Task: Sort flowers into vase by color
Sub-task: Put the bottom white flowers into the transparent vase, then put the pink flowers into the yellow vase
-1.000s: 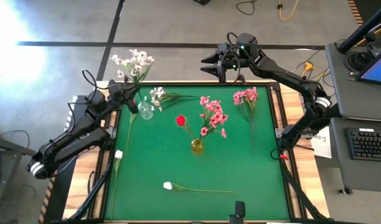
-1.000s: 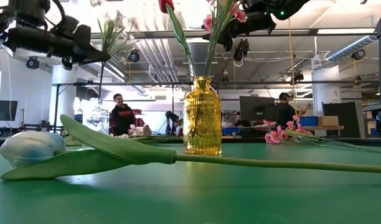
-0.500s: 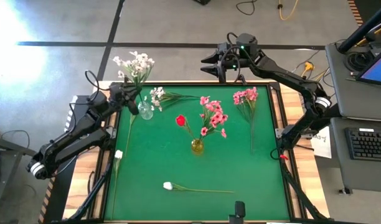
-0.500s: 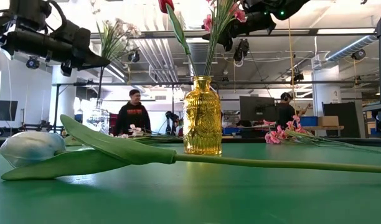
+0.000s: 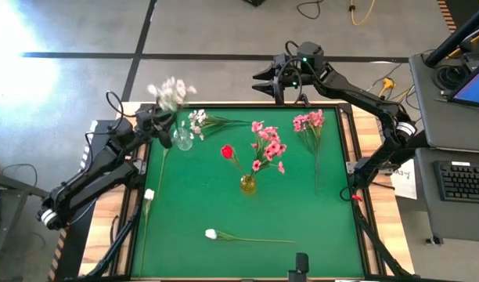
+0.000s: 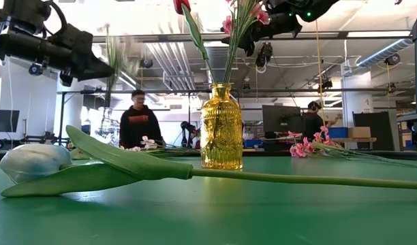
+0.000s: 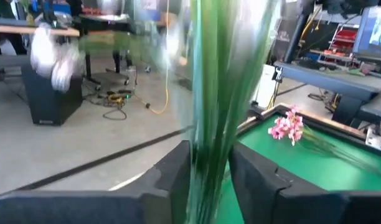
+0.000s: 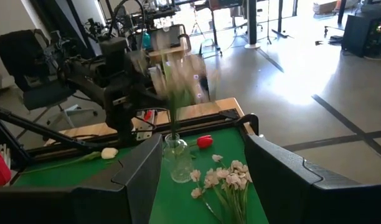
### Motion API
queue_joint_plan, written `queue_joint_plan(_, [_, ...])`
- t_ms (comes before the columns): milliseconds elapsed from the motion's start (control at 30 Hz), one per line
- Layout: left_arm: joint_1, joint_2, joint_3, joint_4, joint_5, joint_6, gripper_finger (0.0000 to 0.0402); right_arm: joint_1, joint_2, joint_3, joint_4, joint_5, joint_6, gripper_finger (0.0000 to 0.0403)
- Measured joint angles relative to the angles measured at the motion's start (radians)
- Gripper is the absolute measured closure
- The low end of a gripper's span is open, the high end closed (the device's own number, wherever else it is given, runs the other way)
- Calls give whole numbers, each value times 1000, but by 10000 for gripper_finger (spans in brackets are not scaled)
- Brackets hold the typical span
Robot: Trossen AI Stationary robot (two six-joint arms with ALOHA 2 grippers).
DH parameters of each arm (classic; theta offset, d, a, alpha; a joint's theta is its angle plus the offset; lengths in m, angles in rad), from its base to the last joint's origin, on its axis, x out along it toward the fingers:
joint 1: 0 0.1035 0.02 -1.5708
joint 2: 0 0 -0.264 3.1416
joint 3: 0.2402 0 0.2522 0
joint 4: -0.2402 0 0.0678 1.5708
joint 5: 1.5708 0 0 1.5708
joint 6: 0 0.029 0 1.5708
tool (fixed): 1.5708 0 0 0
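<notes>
A white blossom spray [image 5: 171, 92] stands blurred above a clear glass vase [image 5: 182, 141] at the table's far left, its stems reaching down into the vase's mouth [image 8: 174, 134]. My left gripper [image 5: 163, 125] points level, slightly open, with the spray's green stems [image 7: 210, 124] between its fingers. A yellow vase [image 5: 247, 185] mid-table holds a red tulip [image 5: 227, 151] and pink sprays [image 5: 268, 145]. My right gripper [image 5: 264, 84] hovers open and empty beyond the far edge. My left gripper has the white spray's green stems [image 7: 209, 180] between its two fingers [image 7: 172, 180], which come level from the table's left and lie across the upright stems. The stems are blurred, and I cannot tell whether the fingers touch them.
Another white spray [image 5: 202, 121] lies next to the clear vase, and a pink spray [image 5: 310, 124] lies at the far right. One white tulip [image 5: 149, 194] lies on the left edge, another [image 5: 211, 233] near the front. A person [image 6: 139, 122] stands beyond the table.
The white spray has dropped lower toward the clear vase, and its blossoms now show blurred. My left gripper has sunk slightly with it.
</notes>
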State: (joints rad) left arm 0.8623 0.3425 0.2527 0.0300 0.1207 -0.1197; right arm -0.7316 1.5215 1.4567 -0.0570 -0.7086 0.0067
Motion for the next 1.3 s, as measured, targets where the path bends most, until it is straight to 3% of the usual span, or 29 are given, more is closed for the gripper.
queue_joint_plan(333, [0,-102,20,-206,-8,-42,249,0,0,0,-2,2,19,181])
queue_joint_plan(600, [0,-141,113,-369,-72,-121,239,0,0,0,-22,2,21,181])
queue_joint_plan(767, [0,-142,146,-407,-97,-166,239,-2,1,0,-31,26,102,181])
queue_joint_plan(933, [-2,-137,183,-424,-89,-262,239,-2,-1,19,-202,186,217,181])
queue_joint_plan(1100, [-2,-138,234,-506,-45,-254,239,-2,-1,61,-522,412,256,181])
queue_joint_plan(1300, [-2,-141,306,-598,-39,-245,239,-2,-3,71,-852,573,301,181])
